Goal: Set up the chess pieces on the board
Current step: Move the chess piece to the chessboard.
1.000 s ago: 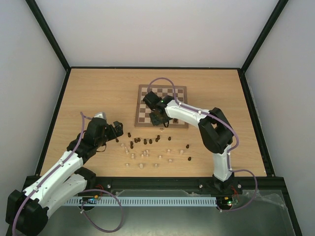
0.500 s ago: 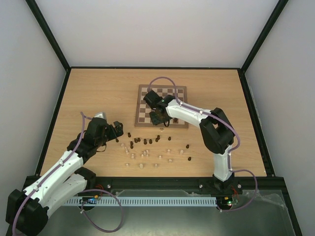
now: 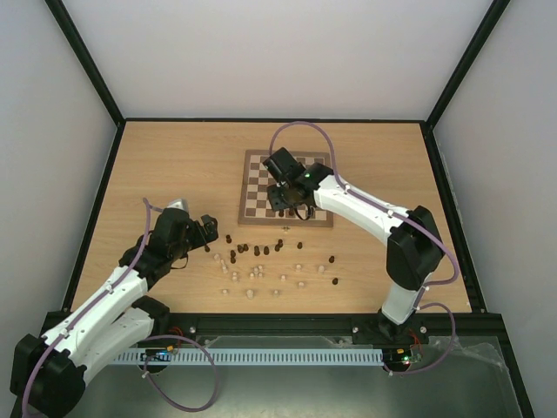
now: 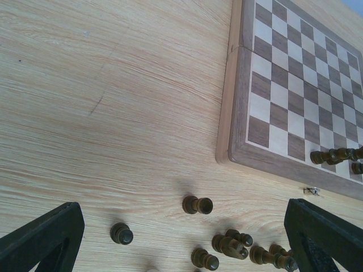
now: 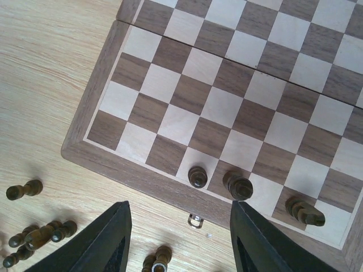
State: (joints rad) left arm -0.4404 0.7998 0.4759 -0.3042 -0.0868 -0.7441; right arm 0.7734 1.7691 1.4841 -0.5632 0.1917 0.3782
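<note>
**Item: chess set, partly laid out**

- Board (image 3: 261, 171): lies flat on the table (image 3: 174, 165), towards its far side. Almost every square is bare.
- Dark pieces on the board (image 5: 197, 177): at least three stand upright, side by side, in the row along the board's near edge. The right wrist view shows them clearly. Which men they are is too small to tell.
- Loose dark pieces (image 3: 252, 251): scattered on the table just off the board's near edge. All are upright.
- Pale pieces (image 3: 261, 277): scattered farther from the board than the dark ones. None is on the board.
- Right claw (image 5: 180, 226): hangs over the board's near edge, above the three placed men. Its fingers are apart and it grips nothing.
- Left claw (image 4: 181, 238): off the board's near-left corner, low over the dark scatter. It is spread fully and grips nothing.

**Progress, as judged:** early.

- Done: a few dark men are seated on one back row.
- Left for dark: the remaining back-row men and all the pawns.
- Left for pale: the whole army, on the board's far rows.
</note>
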